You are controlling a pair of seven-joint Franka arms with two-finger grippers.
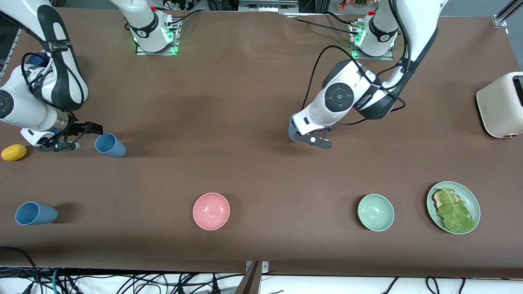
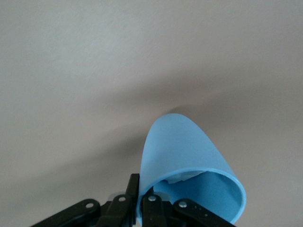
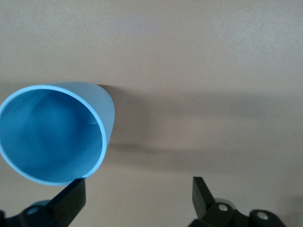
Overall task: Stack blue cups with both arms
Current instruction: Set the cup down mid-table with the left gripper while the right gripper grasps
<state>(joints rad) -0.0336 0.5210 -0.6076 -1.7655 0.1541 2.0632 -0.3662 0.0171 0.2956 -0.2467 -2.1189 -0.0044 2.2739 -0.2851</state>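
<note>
Surface: brown table runs under both arms, their bases along the edge farthest from my front camera.
Left gripper: I see it pinched tight on the rim of a blue cup, one finger inside the mouth and one outside; my left wrist camera shows the fingers clamped on the wall of that cup.
Held cup: low over the middle stretch of the table, mostly hidden under the wrist in the front camera; I cannot tell whether it touches the table.
Right gripper: fingers spread wide and gripping nothing, low at the right arm's end of the table, just beside a second blue cup.
Second cup: upright, mouth up; my right wrist camera looks straight into it, with one finger close under its rim.
Third cup: also upright, nearer my front camera, at the right arm's end.
Lemon: just beside the right gripper.
Pink bowl: upright, near the front edge.
Green bowl: same row, toward the left arm's end.
Green plate: beside the green bowl, with toast and a lettuce leaf on it.
Toaster: cream, at the left arm's end.
</note>
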